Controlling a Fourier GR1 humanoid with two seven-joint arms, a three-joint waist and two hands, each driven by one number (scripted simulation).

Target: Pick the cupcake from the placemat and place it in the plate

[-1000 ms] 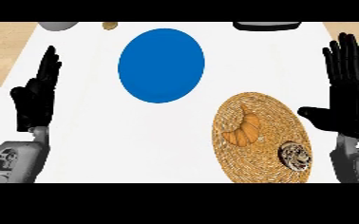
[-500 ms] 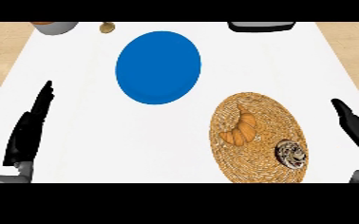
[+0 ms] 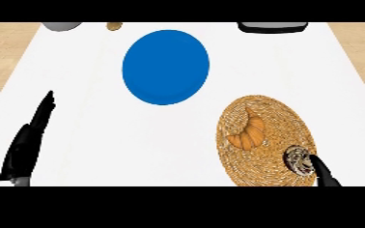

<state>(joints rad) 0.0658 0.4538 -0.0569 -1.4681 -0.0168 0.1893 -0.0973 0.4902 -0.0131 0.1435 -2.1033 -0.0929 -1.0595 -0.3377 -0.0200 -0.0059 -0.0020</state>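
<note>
White counter [image 3: 92, 106] fills nearly the whole frame, with strips of pale wood floor showing at the upper left and upper right corners. On it is the blue plate [image 3: 166, 66], sitting in the upper middle of the frame. Lower right lies the round woven placemat [image 3: 265, 141], well apart from the plate. On the placemat, a golden croissant [image 3: 247, 134] rests left of its centre, and the cupcake [image 3: 300, 159], dark with a pale swirled top, stands near the mat's lower right edge.

At the lower left of the frame the left hand [image 3: 28, 142] shows edge-on, fingers straight and pointing upward, grasping nothing. At the lower right corner only a fingertip of the right hand [image 3: 327, 174] comes into view, just beside the cupcake and reaching toward it; whether that hand is released or clenched I cannot tell.

Along the top edge sit a dark tray-like object [image 3: 272, 27] at the upper right, a grey bowl-like shape [image 3: 61, 26] at the upper left, and a small brown item [image 3: 113, 26] beside it.
</note>
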